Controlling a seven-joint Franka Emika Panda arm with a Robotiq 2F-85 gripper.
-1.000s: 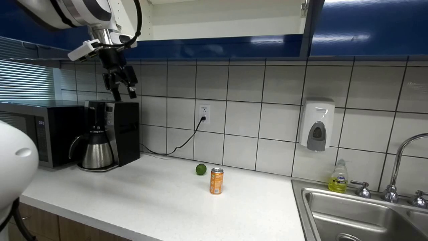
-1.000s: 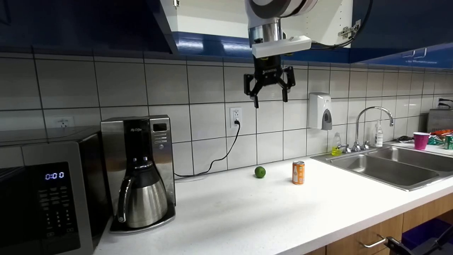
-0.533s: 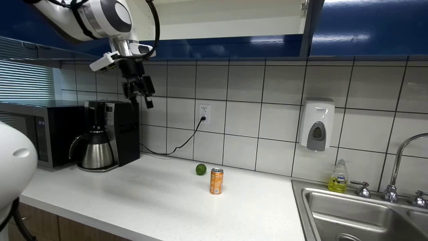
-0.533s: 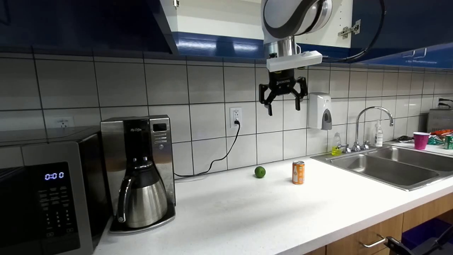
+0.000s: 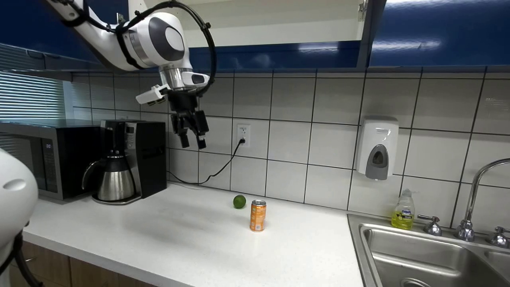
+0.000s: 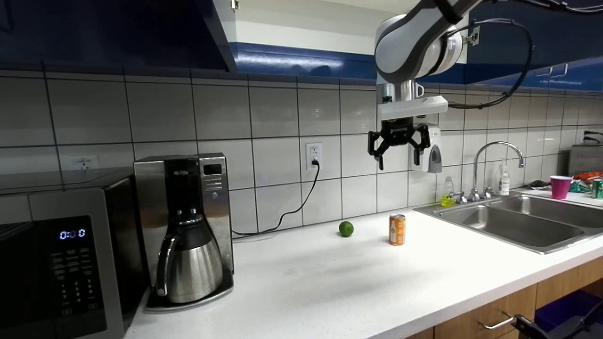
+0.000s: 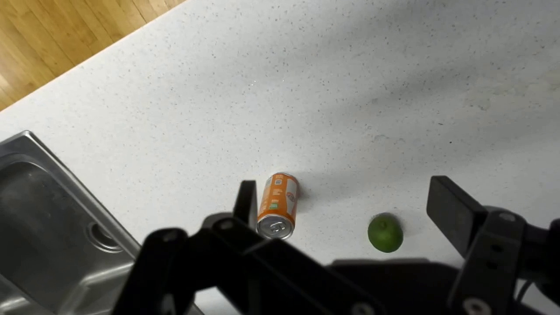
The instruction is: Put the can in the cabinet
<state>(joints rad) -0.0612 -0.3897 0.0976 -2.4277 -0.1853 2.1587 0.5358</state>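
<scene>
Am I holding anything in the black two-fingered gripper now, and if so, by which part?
Nothing is held: the gripper is open in the air, and the small orange cylindrical can stands upright on the white speckled countertop.

The bent arm points its gripper down, high above the tabletop inside the front edge, fingers wide apart.

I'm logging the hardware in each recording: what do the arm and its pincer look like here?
The arm is rounded and white, with dark grey panels and a silver collar. A black cable loops outside it, held by black straps. A white bar-shaped housing is mounted above the pincer, which is black, with two angular fingers, flat pads and pale lettering too small to read.
</scene>
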